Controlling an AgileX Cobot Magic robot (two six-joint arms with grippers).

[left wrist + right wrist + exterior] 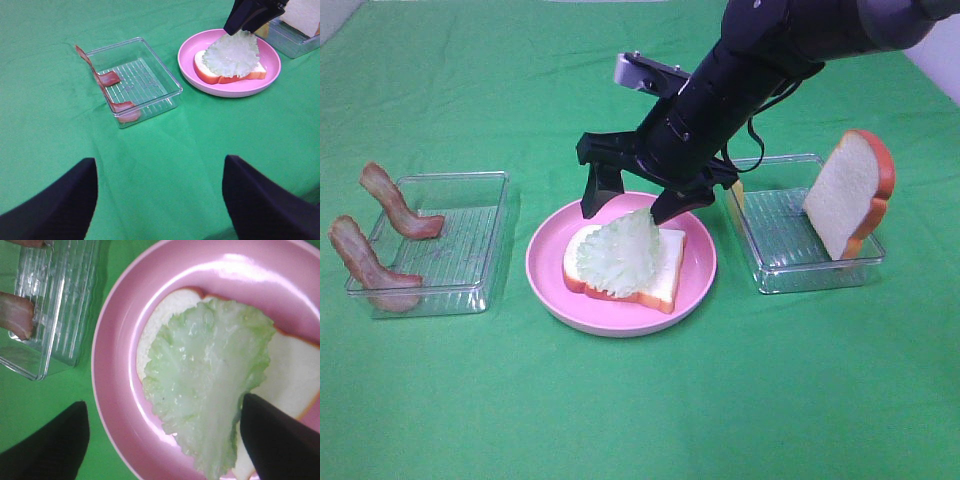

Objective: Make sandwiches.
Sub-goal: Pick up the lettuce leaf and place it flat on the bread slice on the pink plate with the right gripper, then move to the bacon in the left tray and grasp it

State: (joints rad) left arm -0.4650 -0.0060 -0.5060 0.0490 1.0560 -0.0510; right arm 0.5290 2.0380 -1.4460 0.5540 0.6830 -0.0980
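high view: the right arm comes in from the far right corner of the table (640, 420) and slants down to its middle, wrist bent so the right gripper (625, 215) points down over the pink plate (545, 280). its jaws stand wide apart and clamp nothing. on the plate lies a bread slice (665, 278) with a lettuce leaf (618, 255) on top. the leaf's far edge curls up and meets one fingertip. toward the left edge of the table a clear tray (490, 182) has two bacon strips (395, 202) draped over its outer wall. toward the right edge a second tray (770, 282) holds another bread slice (848, 192) standing on end against its far corner. the left arm is out of this view.

left wrist view: the left gripper (159, 162) hangs over bare green cloth near the front edge, fingers (60, 200) spread wide with nothing between them. the bacon tray (167, 80) and the plate (190, 75) lie well beyond it.

right wrist view: the right gripper (162, 407) looks straight down on the plate (115, 340), its jaws parted to either side of the lettuce leaf (200, 375). one finger (280, 440) lies against the leaf's raised edge, the other is clear of it, over the plate's rim.
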